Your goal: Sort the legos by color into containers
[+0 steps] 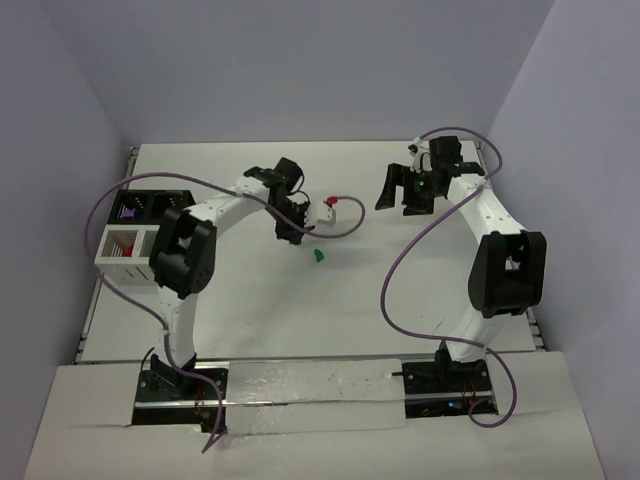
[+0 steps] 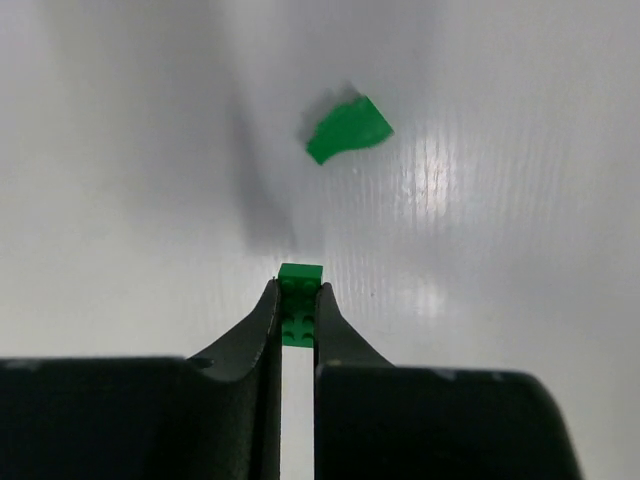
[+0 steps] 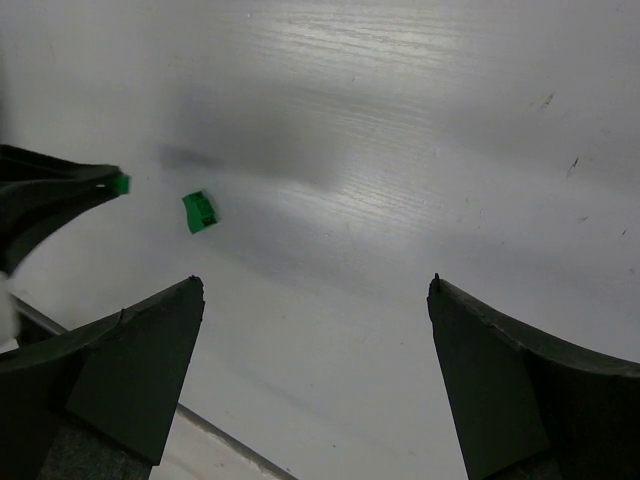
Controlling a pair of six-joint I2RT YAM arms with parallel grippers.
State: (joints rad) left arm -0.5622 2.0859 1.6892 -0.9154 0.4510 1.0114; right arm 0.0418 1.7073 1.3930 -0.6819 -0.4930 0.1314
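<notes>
Carrying is the step in hand. The left claw (image 2: 298, 289) is pinched narrow on a small green brick (image 2: 301, 274), which stands between the fingertips with its top poking out beyond them. It looks lifted off the bench (image 2: 520, 260), though the left wrist view does not settle that. A second green piece (image 2: 348, 130) lies loose on the bench just ahead of the claw. The right claw (image 3: 315, 283) is spread wide with nothing in it, hanging over bare bench.

The next move, as I judge it, is a swing to the left edge of the bench. There the white slatted box (image 1: 128, 264) shows red in one compartment, and the black tray (image 1: 152, 196) behind it shows purple. No green shows in either, so the brick calls for a compartment holding no other colour. A low release would suit so light a brick. The loose green piece remains to be sorted.

The top view alone shows the containers, but the claw hides the held brick there. Only the left wrist view shows the grip squarely. The right wrist view shows the left fingertip from the side with green at its end, and the loose piece near it. Neither wrist view shows the containers.
</notes>
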